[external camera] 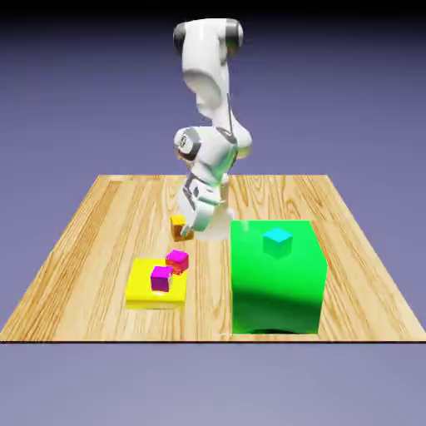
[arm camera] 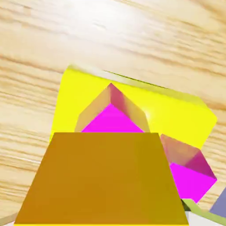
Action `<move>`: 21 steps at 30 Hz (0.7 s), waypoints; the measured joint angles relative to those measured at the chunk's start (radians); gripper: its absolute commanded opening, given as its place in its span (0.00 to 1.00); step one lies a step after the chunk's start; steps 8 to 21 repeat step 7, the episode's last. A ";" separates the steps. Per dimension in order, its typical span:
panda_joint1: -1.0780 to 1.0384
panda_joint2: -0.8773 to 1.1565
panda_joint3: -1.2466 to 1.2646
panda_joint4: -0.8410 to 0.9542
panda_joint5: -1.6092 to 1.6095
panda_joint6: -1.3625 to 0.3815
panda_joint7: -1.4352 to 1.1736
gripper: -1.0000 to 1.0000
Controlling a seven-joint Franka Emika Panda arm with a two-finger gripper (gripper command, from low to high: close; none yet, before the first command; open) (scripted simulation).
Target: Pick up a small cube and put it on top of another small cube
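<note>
Evidently the yellow-orange cube (arm camera: 103, 178) sits between the jaws (arm camera: 101, 218), pinched from both sides

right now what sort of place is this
Looks like a simulated robot test bench: a white arm over a wooden tabletop, plain coloured blocks, and a blank blue-violet backdrop.

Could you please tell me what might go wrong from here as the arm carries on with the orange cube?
The gripper is closed on the orange cube, which in the hand view hides part of a magenta cube, so lining up by that view could be off. Two magenta cubes sit close together at the yellow block, so lowering onto one might knock the other.
</note>
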 measured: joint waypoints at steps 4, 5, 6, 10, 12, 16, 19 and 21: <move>-0.034 0.145 -0.034 0.028 -0.166 0.103 0.130 0.00; -0.036 0.154 -0.036 0.030 -0.177 0.110 0.138 1.00; -0.036 0.155 -0.036 0.030 -0.178 0.111 0.139 1.00; -0.036 0.155 -0.036 0.030 -0.178 0.111 0.139 1.00; -0.036 0.155 -0.036 0.030 -0.178 0.111 0.139 1.00; -0.036 0.155 -0.036 0.030 -0.178 0.111 0.139 1.00; -0.036 0.155 -0.036 0.030 -0.178 0.111 0.139 1.00; -0.036 0.155 -0.036 0.030 -0.178 0.111 0.139 1.00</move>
